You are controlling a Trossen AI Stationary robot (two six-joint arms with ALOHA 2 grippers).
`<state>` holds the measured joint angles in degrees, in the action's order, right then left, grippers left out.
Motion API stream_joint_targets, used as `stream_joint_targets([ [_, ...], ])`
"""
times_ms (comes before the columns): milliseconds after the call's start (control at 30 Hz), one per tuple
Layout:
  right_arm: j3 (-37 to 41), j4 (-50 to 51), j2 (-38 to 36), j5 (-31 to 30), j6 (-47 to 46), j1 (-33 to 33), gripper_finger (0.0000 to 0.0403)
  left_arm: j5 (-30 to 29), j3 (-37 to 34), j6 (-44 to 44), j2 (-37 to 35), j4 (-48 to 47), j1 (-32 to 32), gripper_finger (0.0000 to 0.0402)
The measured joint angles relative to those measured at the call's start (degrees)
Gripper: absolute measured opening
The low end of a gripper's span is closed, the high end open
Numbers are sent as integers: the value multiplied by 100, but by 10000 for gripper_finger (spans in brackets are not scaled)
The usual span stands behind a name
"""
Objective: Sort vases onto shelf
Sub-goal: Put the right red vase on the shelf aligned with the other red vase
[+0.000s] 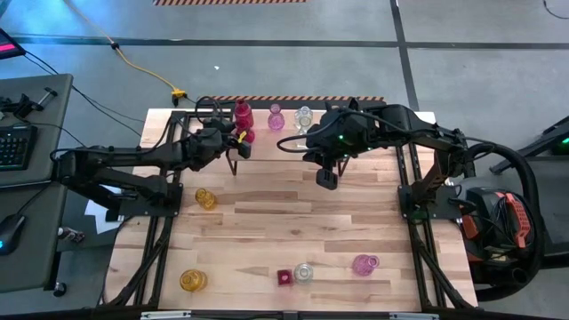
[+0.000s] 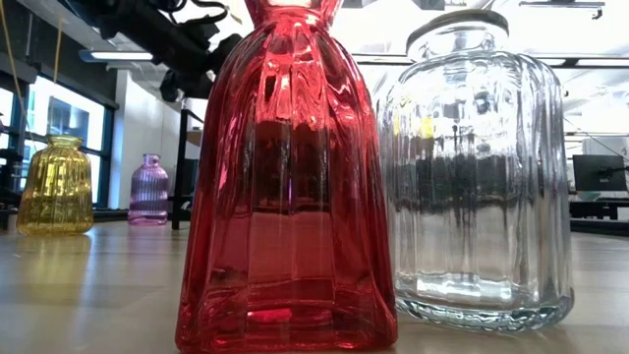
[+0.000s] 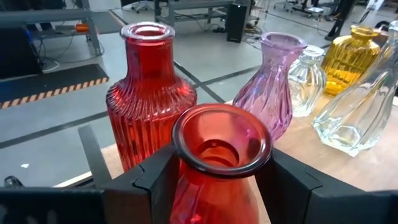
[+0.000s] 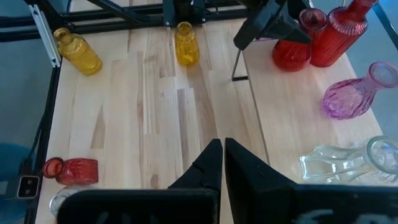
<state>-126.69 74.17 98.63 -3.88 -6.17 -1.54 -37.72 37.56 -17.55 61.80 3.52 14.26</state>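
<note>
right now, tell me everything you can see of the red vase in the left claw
The small translucent red glass vase has a round flared rim with a dark open mouth and a body that widens below its neck. It stands upright at the left end of the light wood shelf, gripped on both sides by the left claw, whose dark fingers press against it just below the rim. Right behind it stands a taller ribbed red glass bottle, very close; whether the two touch cannot be told.

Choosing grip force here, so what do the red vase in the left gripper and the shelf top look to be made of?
The red vase, held between the left gripper's fingers, looks like glossy translucent glass: light passes through and its rim shines. The shelf top looks like pale, matte wood with visible grain.
</note>
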Motion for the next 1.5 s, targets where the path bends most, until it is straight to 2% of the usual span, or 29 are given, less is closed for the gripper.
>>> stream_joint_targets([
  [333, 0, 321, 0, -2, 0, 0, 0, -77, 0, -31, 0, -78, 0, 186],
  [633, 0, 321, 0, -2, 0, 0, 0, 212, -2, -116, -72, -121, 1, 186],
  [1100, 1, 321, 0, -1, -90, 0, 0, 264, -2, -138, -81, -246, 48, 186],
  [1500, 0, 320, 0, 0, -90, 0, 0, 282, 0, -186, -432, -548, 72, 186],
])
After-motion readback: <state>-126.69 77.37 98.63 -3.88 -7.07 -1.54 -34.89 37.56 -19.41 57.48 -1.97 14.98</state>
